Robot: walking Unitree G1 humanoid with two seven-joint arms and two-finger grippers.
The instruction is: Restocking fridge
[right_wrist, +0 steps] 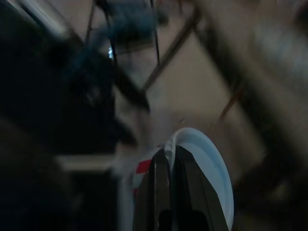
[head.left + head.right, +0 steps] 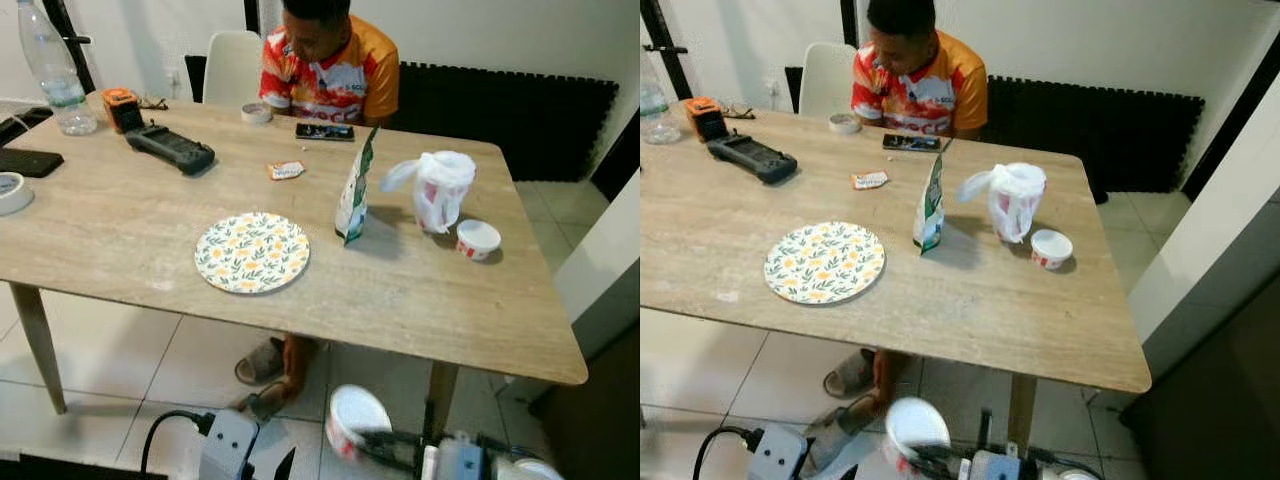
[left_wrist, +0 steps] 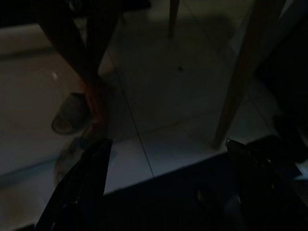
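The right tool (image 1: 166, 159) was low down, below the counter (image 2: 120, 230) edge, and its two black fingers were pinched shut on the rim of a white cup (image 2: 355, 415) with red on its side. The cup hung over the floor (image 2: 150, 370), close to a counter leg.

The left tool (image 3: 163, 192) hung low in the dark with its fingers spread wide apart, holding nothing. Past it were floor tiles, a wooden leg and a sandal (image 3: 70, 113).

On the counter sat a flowered plate (image 2: 252, 252). To its right stood a green and white carton (image 2: 353, 195), upright. Next came a knotted white bag (image 2: 437, 190), and just beside that a second small cup (image 2: 478, 238) — white with red marks.

Farther back lay a black handset (image 2: 170, 148), an orange box (image 2: 122, 108), a water bottle (image 2: 55, 70), a tape roll (image 2: 257, 113), a phone (image 2: 324, 131) and a small packet (image 2: 286, 170).

A person (image 2: 325, 65) in an orange shirt sat at the far side, head bent down.
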